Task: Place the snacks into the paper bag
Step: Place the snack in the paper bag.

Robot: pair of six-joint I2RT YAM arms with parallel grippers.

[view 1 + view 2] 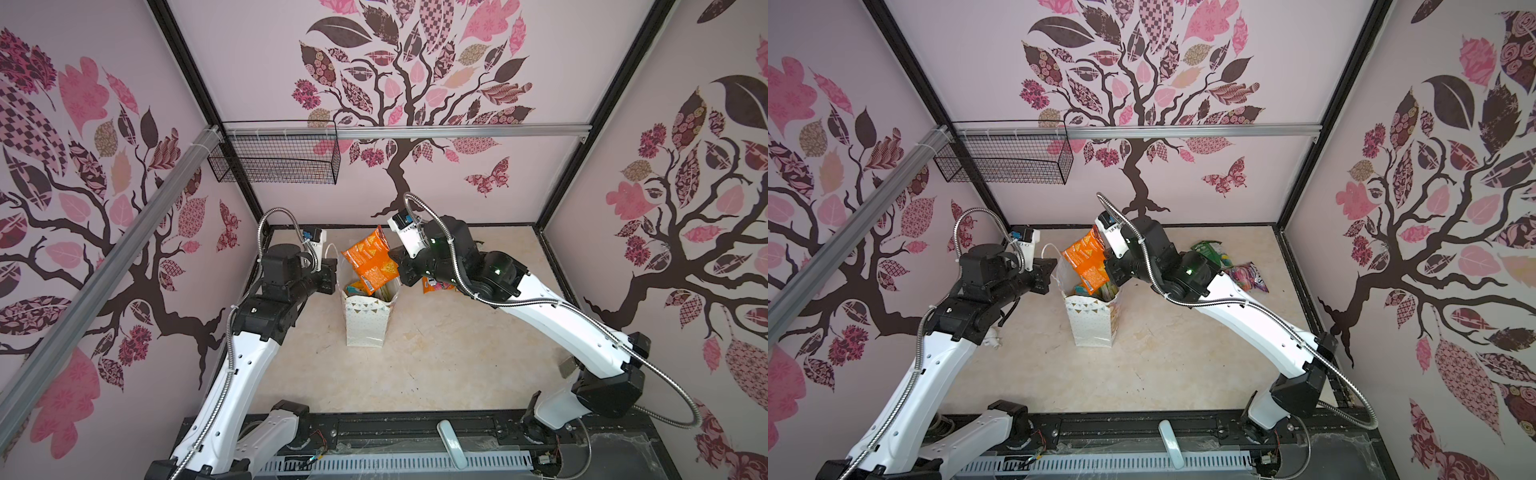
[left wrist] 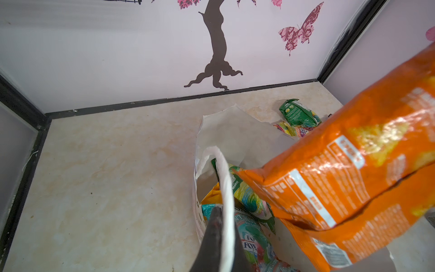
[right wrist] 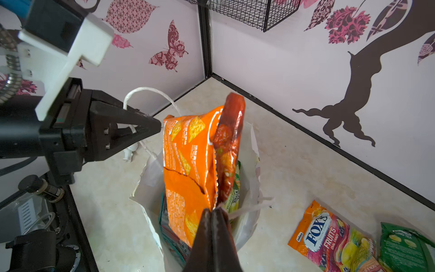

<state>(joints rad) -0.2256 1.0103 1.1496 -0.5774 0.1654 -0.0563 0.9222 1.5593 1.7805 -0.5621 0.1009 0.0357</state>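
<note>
Orange snack pouch [image 1: 370, 262] clamped in closed right fingers [image 3: 202, 240], hanging at paper bag [image 1: 365, 322] mouth; left fingers [image 2: 213, 235] pinched shut on bag's string handle [image 2: 223, 179].

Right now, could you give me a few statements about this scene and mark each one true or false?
The right gripper is shut on an orange pouch. True.
The paper bag lies on its side. False: it stands upright.
The left gripper pinches the bag's string handle. True.
Every snack is in the bag. False: a green pouch and a Fox's pouch lie on the table.
</note>
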